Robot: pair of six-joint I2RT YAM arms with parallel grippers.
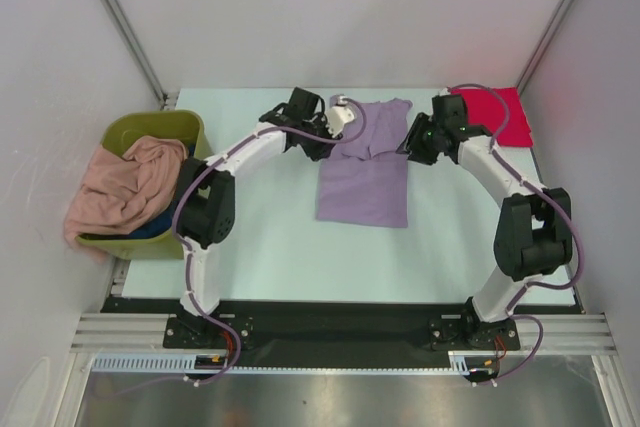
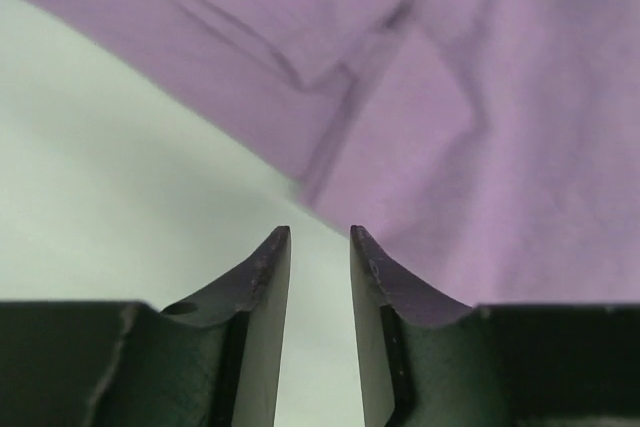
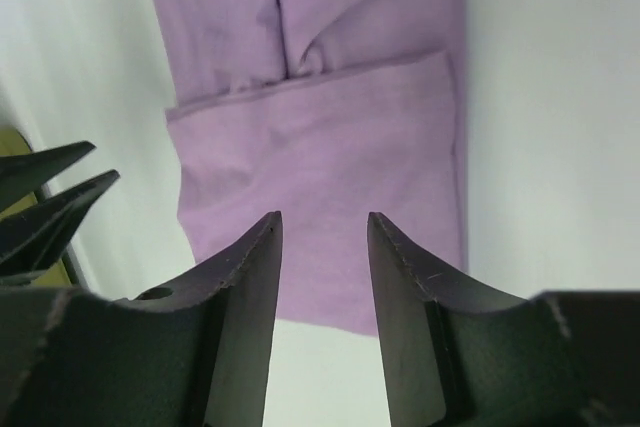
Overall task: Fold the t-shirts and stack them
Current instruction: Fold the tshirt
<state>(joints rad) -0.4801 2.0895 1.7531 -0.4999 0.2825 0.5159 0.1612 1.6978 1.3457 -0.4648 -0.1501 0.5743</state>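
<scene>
The left jaws stand a little apart with nothing between them, low over the bare worktop just off the edge of the lavender shirt. The right jaws are apart too and empty, hanging above the same shirt from its other side.

That shirt lies flat in the middle of the worktop, between the two arms. Its sides look turned in, so it forms a narrow strip, and a cross fold shows in the right wrist view. Its far end, towards the collar, is bunched and uneven. I judge it part-folded and not yet laid on any pile.

The red shirt lies in the far right corner as a flat, tidy square, which suggests it is already folded and marks where the stack goes.

The pink shirt hangs crumpled over the rim of the green bin at the left, with the dark blue shirt under it. Neither is folded. So roughly one shirt looks done, one is under way, and two remain.
</scene>
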